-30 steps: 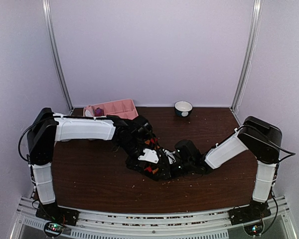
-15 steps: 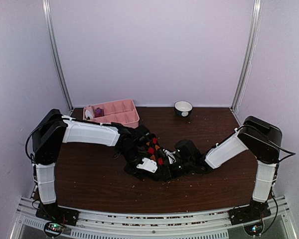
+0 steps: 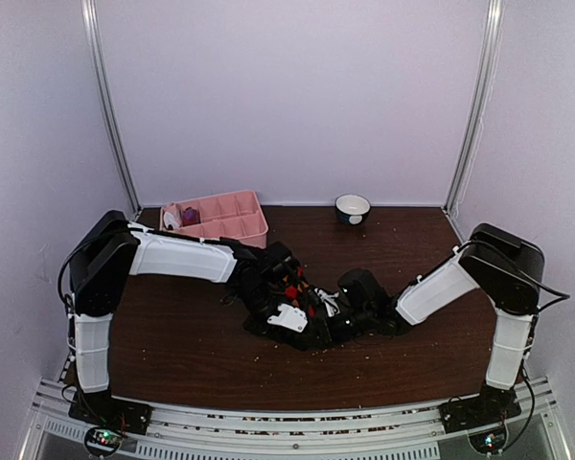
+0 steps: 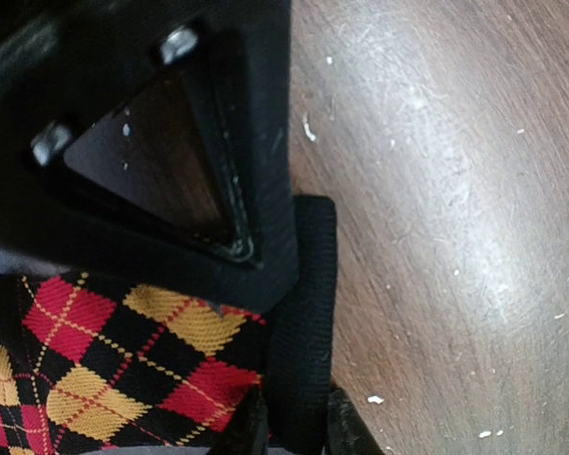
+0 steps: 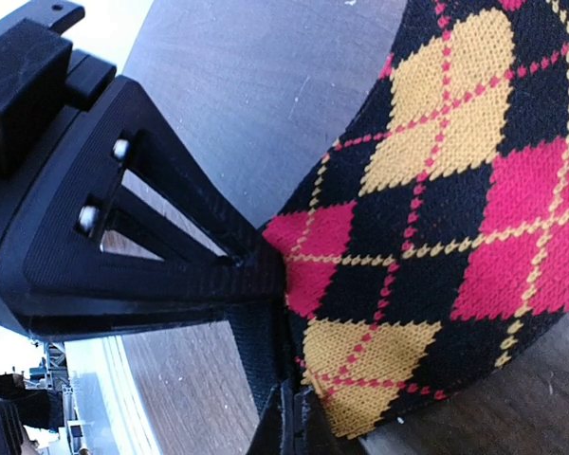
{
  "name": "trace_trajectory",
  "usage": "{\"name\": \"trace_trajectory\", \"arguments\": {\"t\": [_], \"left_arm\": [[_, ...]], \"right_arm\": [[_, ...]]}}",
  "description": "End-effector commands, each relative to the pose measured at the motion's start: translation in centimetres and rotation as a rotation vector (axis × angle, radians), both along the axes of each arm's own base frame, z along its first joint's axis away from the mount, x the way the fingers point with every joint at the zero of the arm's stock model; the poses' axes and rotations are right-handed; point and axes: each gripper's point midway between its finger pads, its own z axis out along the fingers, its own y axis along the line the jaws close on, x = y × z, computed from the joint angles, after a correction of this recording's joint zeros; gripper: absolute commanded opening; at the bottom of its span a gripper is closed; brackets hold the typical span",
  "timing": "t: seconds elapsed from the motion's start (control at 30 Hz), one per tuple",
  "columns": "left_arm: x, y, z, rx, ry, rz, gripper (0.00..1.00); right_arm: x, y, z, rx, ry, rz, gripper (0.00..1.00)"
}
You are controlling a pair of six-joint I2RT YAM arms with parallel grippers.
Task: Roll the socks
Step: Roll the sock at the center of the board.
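Observation:
A black sock with red and yellow argyle diamonds [image 3: 292, 289] lies bunched at the table's middle, between both grippers. In the left wrist view its black cuff [image 4: 303, 313] runs down between the fingertips of my left gripper [image 4: 294, 431], which press on it from both sides. The diamond pattern [image 4: 123, 360] lies to the cuff's left. My right gripper [image 5: 294, 422] is shut on the dark edge of the same sock [image 5: 455, 209]. From above, the left gripper [image 3: 305, 328] and right gripper [image 3: 332, 322] almost touch. A small purple-pink bundle [image 3: 189, 216] sits in the tray.
A pink compartment tray [image 3: 232, 213] stands at the back left, against the wall. A small dark bowl with a white inside [image 3: 353, 208] sits at the back centre. Pale crumbs dot the brown table [image 3: 172, 326]. Metal posts rise at both back corners.
My left gripper's jaws have closed in on the sock's cuff, and the left arm has shifted slightly, showing less of the red diamonds. The right arm has held still.

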Motion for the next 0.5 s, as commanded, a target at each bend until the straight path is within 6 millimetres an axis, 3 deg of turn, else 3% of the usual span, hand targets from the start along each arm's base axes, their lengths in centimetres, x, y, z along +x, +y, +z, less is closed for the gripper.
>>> {"name": "trace_trajectory", "arguments": {"t": [0.0, 0.1, 0.2, 0.47], "left_arm": [[0.1, -0.1, -0.6, 0.011, 0.0, 0.035, 0.21], [0.1, 0.1, -0.6, 0.012, -0.001, 0.057, 0.18], [0.0, 0.1, -0.7, 0.014, 0.018, 0.075, 0.09], [-1.3, 0.2, -1.0, 0.04, 0.185, 0.138, 0.11]], "right_arm": [[-2.6, -3.6, -4.2, -0.169, 0.127, -0.016, 0.0], [-2.6, -3.6, -4.1, -0.164, 0.129, -0.022, 0.0], [-2.6, -3.6, -4.2, -0.158, 0.129, -0.024, 0.0], [-2.5, -3.4, -3.9, -0.135, 0.12, -0.03, 0.0]]}}
